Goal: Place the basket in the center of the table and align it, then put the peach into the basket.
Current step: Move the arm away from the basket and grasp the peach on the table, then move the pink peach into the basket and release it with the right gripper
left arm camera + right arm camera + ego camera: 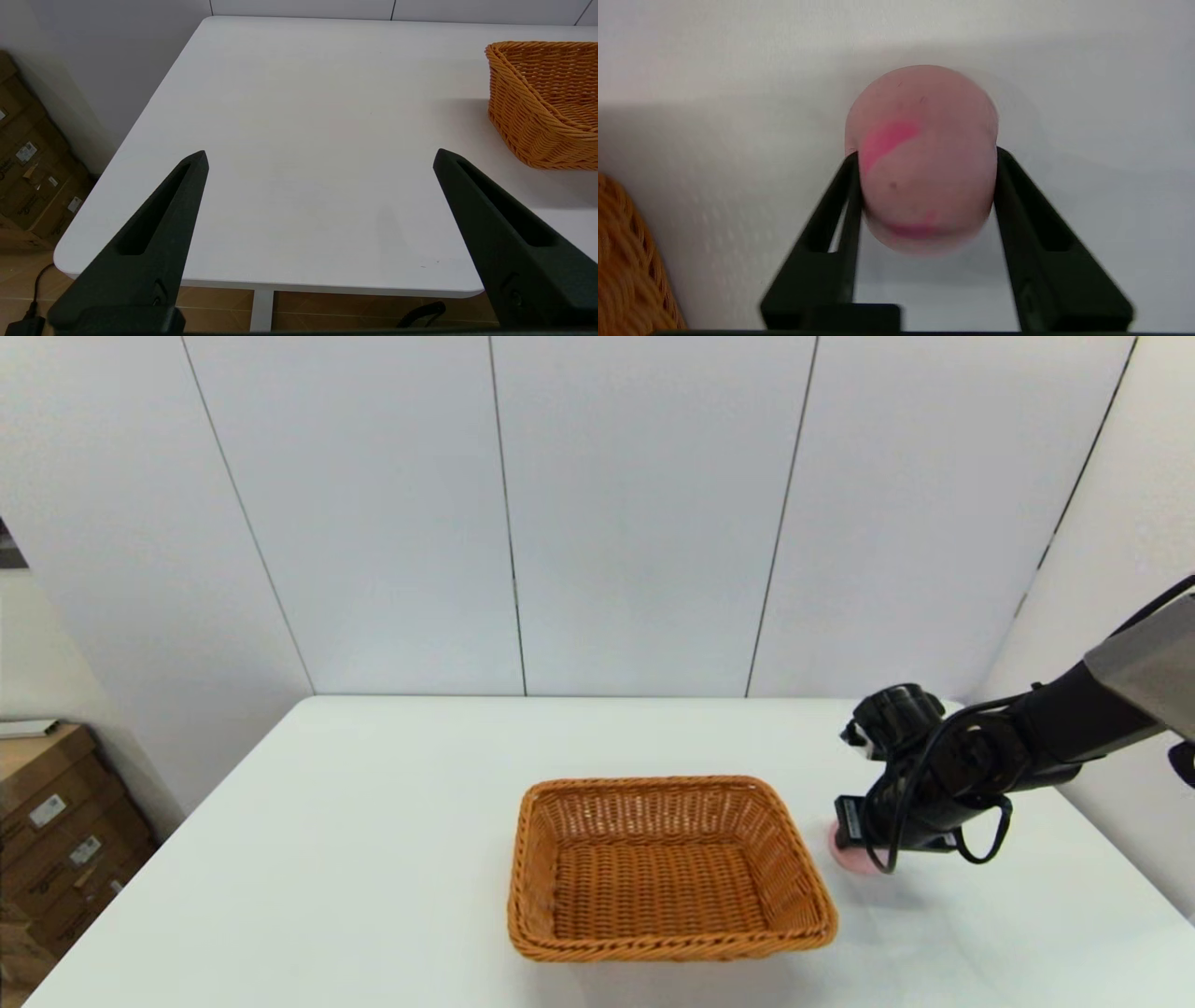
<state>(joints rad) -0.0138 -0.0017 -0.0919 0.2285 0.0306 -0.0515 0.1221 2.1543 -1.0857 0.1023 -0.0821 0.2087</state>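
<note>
The orange-brown wicker basket stands empty near the middle of the white table, toward its front edge; its side also shows in the left wrist view. Just right of it, the pale pink peach lies on the table, only its edge showing under the right arm in the head view. My right gripper is closing on the peach, one black finger on each side. My left gripper is open, out of the head view, over the table's front left part.
Cardboard boxes are stacked on the floor left of the table. A white panelled wall runs behind the table's far edge. The basket's rim lies close beside the right gripper.
</note>
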